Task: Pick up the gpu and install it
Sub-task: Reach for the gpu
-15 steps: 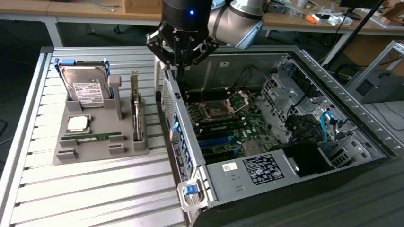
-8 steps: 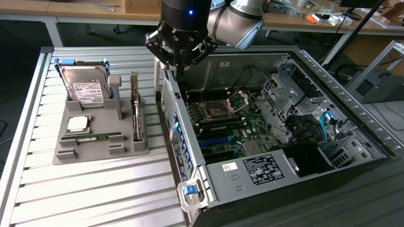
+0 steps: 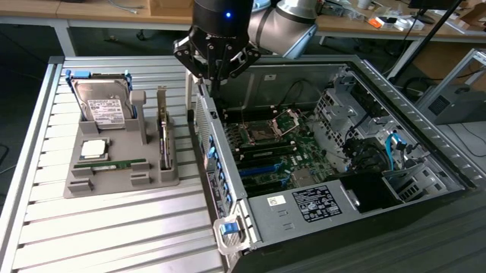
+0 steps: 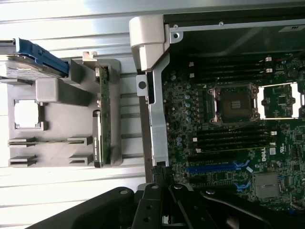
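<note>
Clenched on nothing, the end effector [image 3: 215,85] hangs over the rear wall of the one open computer case [image 3: 357,187]. Its motherboard [image 3: 296,153] shows one processor socket [image 4: 233,102]. Just beside the case, on the slatted bench [image 3: 114,233], sits one gray holder [image 3: 114,185] carrying four parts. They are one hard drive [image 3: 102,108], one gpu [image 3: 163,139] standing on edge in the slot nearest the case, one processor chip [image 3: 93,149] and one memory stick [image 3: 110,164].
</note>
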Controlling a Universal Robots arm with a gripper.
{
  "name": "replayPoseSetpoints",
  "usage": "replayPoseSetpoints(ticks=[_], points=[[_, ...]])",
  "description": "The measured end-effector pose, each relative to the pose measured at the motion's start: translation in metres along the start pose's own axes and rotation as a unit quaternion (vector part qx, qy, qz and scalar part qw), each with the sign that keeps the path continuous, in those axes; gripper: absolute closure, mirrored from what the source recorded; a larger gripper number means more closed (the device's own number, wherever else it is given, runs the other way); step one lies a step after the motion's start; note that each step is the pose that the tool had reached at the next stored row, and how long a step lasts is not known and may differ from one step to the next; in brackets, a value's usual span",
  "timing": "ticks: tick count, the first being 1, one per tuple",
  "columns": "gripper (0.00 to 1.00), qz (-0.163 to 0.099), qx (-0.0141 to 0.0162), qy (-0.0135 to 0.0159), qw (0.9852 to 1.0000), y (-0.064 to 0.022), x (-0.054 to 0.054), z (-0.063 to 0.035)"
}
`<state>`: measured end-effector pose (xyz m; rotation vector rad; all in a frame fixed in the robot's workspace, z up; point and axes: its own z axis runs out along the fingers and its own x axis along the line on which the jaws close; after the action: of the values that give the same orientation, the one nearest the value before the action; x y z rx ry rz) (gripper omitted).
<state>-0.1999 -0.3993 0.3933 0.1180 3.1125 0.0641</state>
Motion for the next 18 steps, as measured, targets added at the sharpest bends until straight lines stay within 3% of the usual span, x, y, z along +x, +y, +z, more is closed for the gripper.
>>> replayPoseSetpoints(ticks=[18], points=[[0.89, 0.0, 0.0, 0.0, 1.0, -0.0003, 0.0042, -0.0001]])
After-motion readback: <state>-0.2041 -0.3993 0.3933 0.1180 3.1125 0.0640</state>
